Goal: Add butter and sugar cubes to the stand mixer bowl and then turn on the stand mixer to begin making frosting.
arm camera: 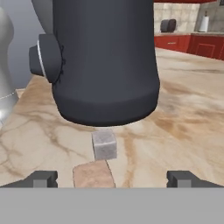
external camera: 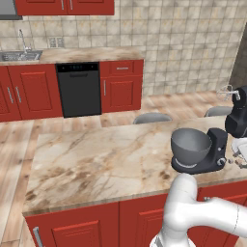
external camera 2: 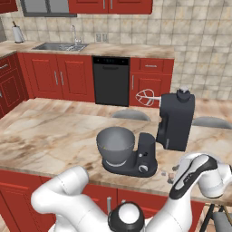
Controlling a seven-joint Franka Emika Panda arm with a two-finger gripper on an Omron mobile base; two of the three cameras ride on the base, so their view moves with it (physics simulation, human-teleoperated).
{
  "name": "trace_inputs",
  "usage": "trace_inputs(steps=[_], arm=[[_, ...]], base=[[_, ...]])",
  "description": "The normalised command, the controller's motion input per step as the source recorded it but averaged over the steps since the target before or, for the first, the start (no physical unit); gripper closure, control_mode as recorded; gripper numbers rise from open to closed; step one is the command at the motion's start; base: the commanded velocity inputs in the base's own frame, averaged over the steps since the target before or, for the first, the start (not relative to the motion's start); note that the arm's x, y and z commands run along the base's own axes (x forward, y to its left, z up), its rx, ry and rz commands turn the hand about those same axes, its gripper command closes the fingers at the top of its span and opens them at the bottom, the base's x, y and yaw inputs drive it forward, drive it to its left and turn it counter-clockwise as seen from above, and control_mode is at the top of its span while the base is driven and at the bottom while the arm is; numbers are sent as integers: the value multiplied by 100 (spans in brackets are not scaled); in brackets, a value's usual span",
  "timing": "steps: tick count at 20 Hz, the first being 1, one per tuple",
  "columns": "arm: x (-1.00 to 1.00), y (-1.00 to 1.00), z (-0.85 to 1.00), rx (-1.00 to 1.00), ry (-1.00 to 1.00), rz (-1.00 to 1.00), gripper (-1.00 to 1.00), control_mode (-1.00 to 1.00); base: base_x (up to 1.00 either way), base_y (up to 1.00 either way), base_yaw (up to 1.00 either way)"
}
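The dark stand mixer [external camera 2: 144, 159] stands on the island counter with its head [external camera 2: 176, 120] tilted up and its whisk [external camera 2: 146, 97] in the air. The grey stand mixer bowl [external camera 2: 115, 144] sits on its base, also seen from the left [external camera: 190, 144]. Two sugar cubes [external camera 2: 171, 174] lie on the counter just right of the base. In the hand view a tan cube [arm camera: 92, 175] lies between my open gripper [arm camera: 113, 178] fingertips, nearer the left one. A greyer cube [arm camera: 104, 145] lies just beyond it, before the mixer body [arm camera: 105, 65] and its side knob [arm camera: 46, 57]. Butter is out of view.
Two grey stools [external camera 2: 130, 115] stand behind the island. Across the wooden floor are red cabinets, a black dishwasher [external camera 2: 111, 80] and a sink [external camera 2: 59, 45]. Wide marble counter [external camera: 96, 159] lies left of the mixer. My white arm [external camera 2: 199, 174] reaches over the counter's right end.
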Motion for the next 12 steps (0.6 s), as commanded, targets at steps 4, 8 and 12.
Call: trace_inputs(steps=[4,8,12], arm=[[0,0,-25,0,8,0,-100,-100],[0,0,-27,0,7,0,-100,-100],[-2,0,-28,0,2,0,100,-100]], base=[[0,0,0],[0,0,0],[0,0,0]])
